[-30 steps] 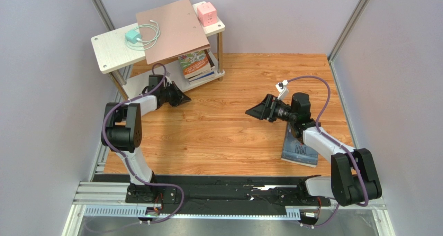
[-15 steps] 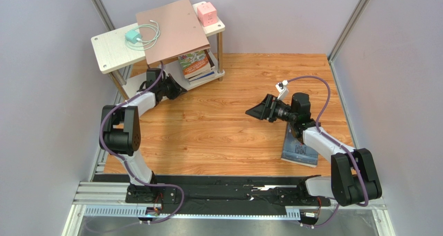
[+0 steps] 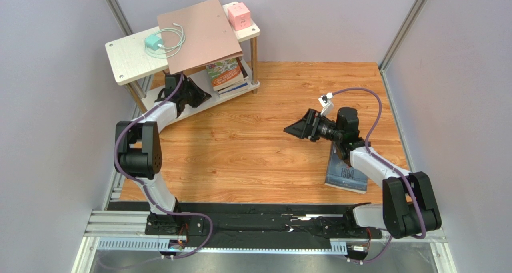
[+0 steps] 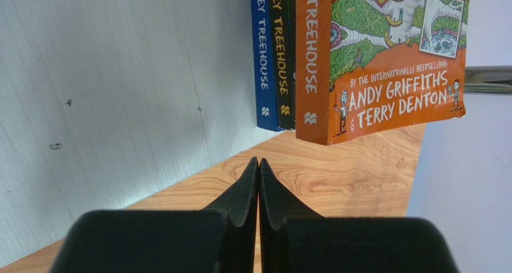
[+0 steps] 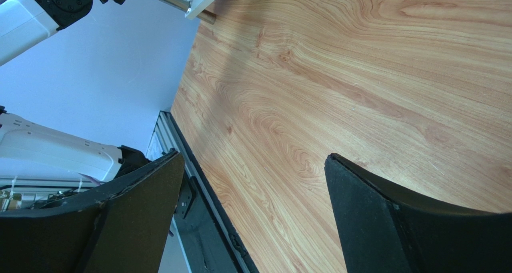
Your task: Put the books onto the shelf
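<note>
The shelf (image 3: 129, 54) stands at the back left, and a stack of books (image 3: 227, 75) lies at the right end of its lower tier. In the left wrist view an orange Treehouse (image 4: 390, 63) lies against a dark spine (image 4: 281, 57) and a blue spine (image 4: 262, 63) on the whitish shelf board (image 4: 120, 75). My left gripper (image 3: 203, 96) (image 4: 258, 165) is shut and empty, its tips at the lower board's front edge just short of those spines. A grey-blue book (image 3: 347, 176) lies on the floor, partly under my right arm. My right gripper (image 3: 294, 129) (image 5: 252, 159) hangs open over bare floor.
A pinkish-brown board (image 3: 201, 33), a pink cube (image 3: 239, 15) and a teal charger with a white cable (image 3: 154, 42) sit on the shelf's top. Grey walls close both sides. A black rail (image 3: 270, 225) runs along the near edge.
My left gripper has moved up and back toward the shelf's lower tier, staying shut. The right arm and the floor book have not moved.
</note>
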